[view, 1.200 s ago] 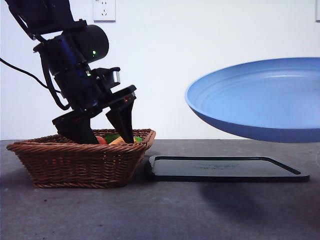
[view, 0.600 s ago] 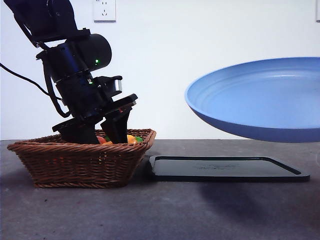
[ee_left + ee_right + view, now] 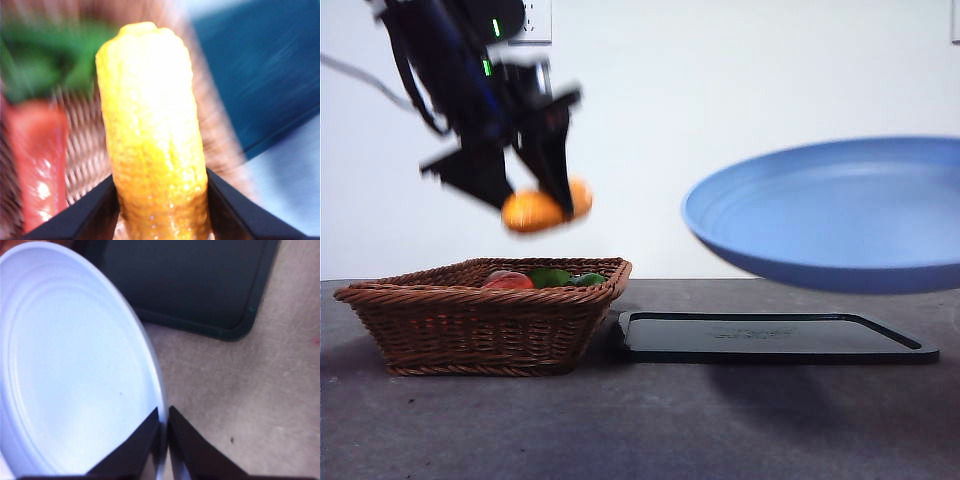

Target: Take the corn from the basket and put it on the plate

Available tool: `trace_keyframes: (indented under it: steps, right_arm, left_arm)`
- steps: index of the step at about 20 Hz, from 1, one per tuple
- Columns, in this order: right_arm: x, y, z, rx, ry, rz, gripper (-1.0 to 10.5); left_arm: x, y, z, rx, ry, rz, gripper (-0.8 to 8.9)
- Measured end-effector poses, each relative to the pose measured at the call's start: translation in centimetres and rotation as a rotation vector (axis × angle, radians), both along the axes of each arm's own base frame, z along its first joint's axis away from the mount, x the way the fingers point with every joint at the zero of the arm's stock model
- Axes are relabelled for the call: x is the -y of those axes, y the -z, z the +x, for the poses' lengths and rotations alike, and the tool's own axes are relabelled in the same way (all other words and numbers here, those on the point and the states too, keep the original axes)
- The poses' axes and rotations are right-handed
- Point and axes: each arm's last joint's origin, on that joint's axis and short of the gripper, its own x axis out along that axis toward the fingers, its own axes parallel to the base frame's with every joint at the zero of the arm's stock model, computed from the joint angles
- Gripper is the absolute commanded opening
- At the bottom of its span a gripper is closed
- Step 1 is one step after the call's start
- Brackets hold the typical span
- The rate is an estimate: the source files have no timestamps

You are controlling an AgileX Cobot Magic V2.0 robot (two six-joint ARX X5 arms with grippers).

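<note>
The left gripper [image 3: 535, 205] has come up out of the basket [image 3: 480, 325] since half a second ago, when its fingers were still down among the produce; now it hangs in the upper left of the front view, well above the braided rim, with the corn [image 3: 545, 208] clamped between its fingers. In the left wrist view the cob [image 3: 152, 135] stands up between the two black fingers [image 3: 90, 212], which press on its sides, closed only as far as the cob's thickness lets them. The picture is blurred with motion, so the arm is probably mid-lift. That would mean the pick is done and the carry toward the plate [image 3: 840, 215] is what remains. The plate is not on the desk [image 3: 640, 420]: it floats at the right of the front view, tilted slightly, and it sits a little lower and further left than a second ago. The right wrist view shows why: the right gripper [image 3: 163, 427] has its fingers pinched nearly together on the plate's rim [image 3: 150, 390], holding it over the black tray [image 3: 770, 335] and the grey desk. The plate's bowl is bare. Left in the basket, showing just over its rim, are a reddish fruit [image 3: 507, 281] and green items [image 3: 565, 277]; the left wrist view shows them blurred, red and green, beneath the lifted cob.
</note>
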Motion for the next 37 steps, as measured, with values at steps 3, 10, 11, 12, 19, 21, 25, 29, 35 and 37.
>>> trace_keyframes:
  steps: [3,10,11,12,19,21,25,29,35,37]
  right_arm:
    - [-0.5,1.6,2.4,-0.07,-0.011,0.078,0.0]
    - [-1.4,5.2,6.5,-0.209,-0.007,0.264,0.0]
    - [-1.4,5.4,6.8,-0.217,0.0,0.269,0.0]
    - [-1.5,5.6,6.9,-0.222,0.007,0.273,0.0]
    - [-1.5,5.5,6.9,-0.221,0.002,0.298,0.0]
    - [-1.5,5.5,6.9,-0.221,0.002,0.299,0.0]
    - [-1.5,5.5,6.9,-0.221,0.002,0.298,0.0]
    - [-1.5,5.5,7.0,-0.22,0.003,0.296,0.0]
    - [-1.5,5.5,7.0,-0.212,0.01,0.284,0.0]
    - [-1.4,5.5,7.2,-0.195,0.017,0.275,0.0]
  left_arm:
    - [-0.2,-3.6,-2.0,0.055,0.09,-0.14,2.05]
    - [4.0,-3.6,-4.6,-0.008,0.323,-0.238,2.05]
    - [4.8,-3.2,-4.9,-0.018,0.352,-0.231,2.05]
    - [5.7,-2.7,-5.1,-0.027,0.385,-0.222,2.05]
    - [9.3,2.3,-4.7,-0.128,0.482,-0.141,2.09]
    - [9.5,2.4,-4.9,-0.127,0.498,-0.139,2.49]
    - [9.6,2.5,-5.0,-0.126,0.51,-0.131,3.22]
    - [9.5,2.5,-5.1,-0.131,0.509,-0.129,3.26]
    - [9.3,1.9,-5.4,-0.131,0.508,-0.129,3.26]
    - [8.8,0.3,-5.8,-0.115,0.508,-0.137,3.26]
